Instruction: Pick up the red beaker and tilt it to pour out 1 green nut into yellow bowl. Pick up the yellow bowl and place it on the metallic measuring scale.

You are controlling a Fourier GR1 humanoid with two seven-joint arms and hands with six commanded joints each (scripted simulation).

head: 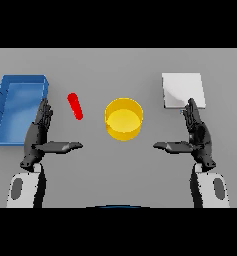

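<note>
Left hand (38,134) and right hand (197,132) both spread wide, empty. Small red cylindrical beaker (75,106) stands upright left of round yellow bowl (123,119); flat metallic square scale (183,90) far right.

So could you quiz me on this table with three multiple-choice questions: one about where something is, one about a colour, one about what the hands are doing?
1. Where is the red beaker?
A. Between blue tray and yellow bowl
B. Inside the bowl
C. On the scale

2. What colour is the scale?
A. Green
B. Pale metallic grey
C. Black

3. How are the left hand and right hand?
A. Gripping the bowl
B. Fists
C. Open, holding nothing

Answers: 1 A, it stands left of the bowl; 2 B, a pale square; 3 C, fingers straight.
</note>
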